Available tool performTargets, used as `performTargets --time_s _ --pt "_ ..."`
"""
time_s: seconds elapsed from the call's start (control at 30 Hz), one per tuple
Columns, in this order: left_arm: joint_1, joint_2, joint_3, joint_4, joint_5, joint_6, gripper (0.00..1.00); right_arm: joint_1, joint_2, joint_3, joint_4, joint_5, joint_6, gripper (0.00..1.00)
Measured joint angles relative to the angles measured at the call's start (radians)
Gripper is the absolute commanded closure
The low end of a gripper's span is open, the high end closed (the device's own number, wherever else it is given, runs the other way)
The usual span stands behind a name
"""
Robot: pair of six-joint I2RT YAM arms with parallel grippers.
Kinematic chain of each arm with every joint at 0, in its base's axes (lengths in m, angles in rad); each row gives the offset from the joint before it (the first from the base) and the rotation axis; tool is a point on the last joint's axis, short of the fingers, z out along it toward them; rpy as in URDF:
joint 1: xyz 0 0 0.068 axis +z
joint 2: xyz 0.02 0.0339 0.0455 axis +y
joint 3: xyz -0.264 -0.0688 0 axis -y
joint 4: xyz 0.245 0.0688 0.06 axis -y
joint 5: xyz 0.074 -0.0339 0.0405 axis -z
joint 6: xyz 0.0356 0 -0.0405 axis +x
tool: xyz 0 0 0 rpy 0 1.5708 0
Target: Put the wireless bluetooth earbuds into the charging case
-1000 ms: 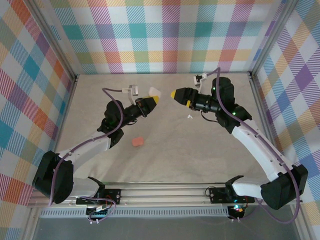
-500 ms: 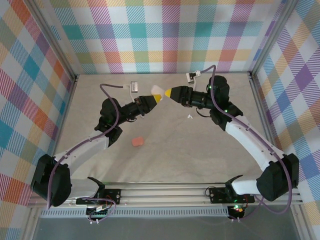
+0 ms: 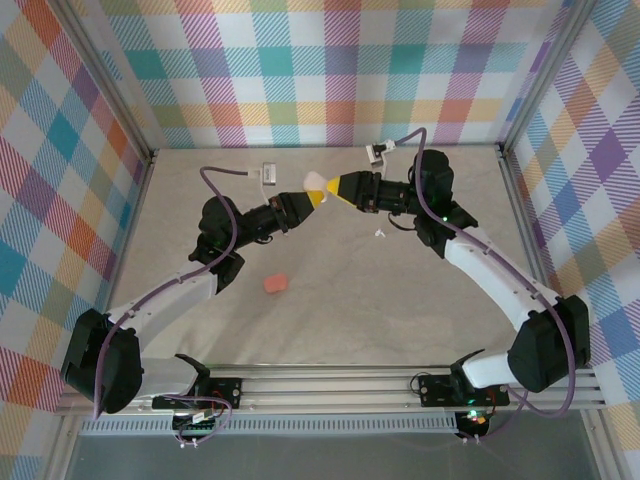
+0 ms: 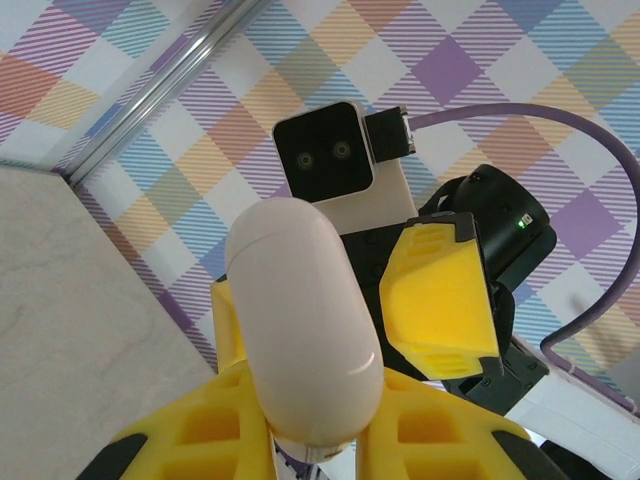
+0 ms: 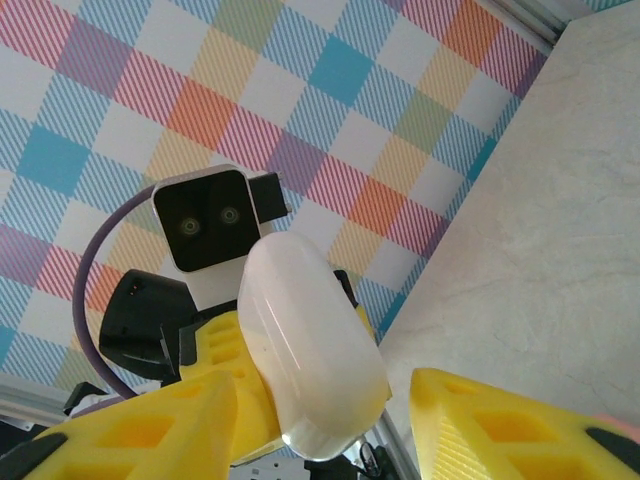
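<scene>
Two robot arms meet nose to nose above the far middle of a pale table (image 3: 340,320). The left gripper (image 3: 310,196) is clamped tight on the lower end of a smooth white charging case (image 4: 300,320), holding it in the air with its rounded top sticking out. The right gripper (image 3: 339,187) faces it with jaws parted, a yellow finger (image 5: 500,425) on either side of the case and a clear gap on at least one side, so it grips nothing. Two tiny white earbuds lie on the table below the right arm, well apart from the case. A pink case (image 3: 275,284) lies nearer the front. The likely risk is that the white case is slick and rounded, so an off-centre squeeze from the right could twist it or pop it out of the left hold and drop it.
</scene>
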Motion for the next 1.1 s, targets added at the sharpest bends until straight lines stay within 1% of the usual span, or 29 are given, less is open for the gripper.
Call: performTargets --time_s 0.27,0.43,0.63,0.77,0.8,0.9,0.93,0.97,1.0,1.07,1.1 --pt "0.000 0.001 0.002 0.011 0.013 -0.020 1.00 0.000 0.027 -0.001 0.066 -0.037 0.041 0.57" --pt "0.000 0.017 0.010 0.038 0.023 -0.048 1.00 0.000 0.039 -0.010 0.113 -0.057 0.066 0.65" --pt "0.000 0.031 0.016 0.061 0.029 -0.071 1.00 0.000 0.041 -0.015 0.146 -0.074 0.082 0.67" --pt "0.000 0.040 0.021 0.083 0.031 -0.082 0.98 -0.006 0.041 -0.016 0.161 -0.083 0.082 0.74" --pt "0.000 0.042 0.021 0.087 0.031 -0.084 0.96 -0.006 0.041 -0.016 0.162 -0.083 0.081 0.75" --pt "0.000 0.044 0.023 0.089 0.032 -0.090 0.82 -0.009 0.041 -0.016 0.163 -0.085 0.072 0.79" --pt "0.000 0.044 0.026 0.083 0.034 -0.089 0.71 -0.011 0.041 -0.016 0.162 -0.088 0.069 0.80" --pt "0.000 0.044 0.028 0.077 0.037 -0.080 0.62 -0.011 0.041 -0.016 0.157 -0.089 0.060 0.80" --pt "0.000 0.044 0.031 0.064 0.038 -0.080 0.55 -0.011 0.040 -0.016 0.151 -0.097 0.041 0.80" --pt "0.000 0.043 0.034 0.037 0.044 -0.062 0.46 -0.011 0.039 -0.011 0.102 -0.102 -0.008 0.81" --pt "0.000 0.040 0.037 0.016 0.046 -0.051 0.43 -0.011 0.039 -0.006 0.064 -0.104 -0.038 0.81"
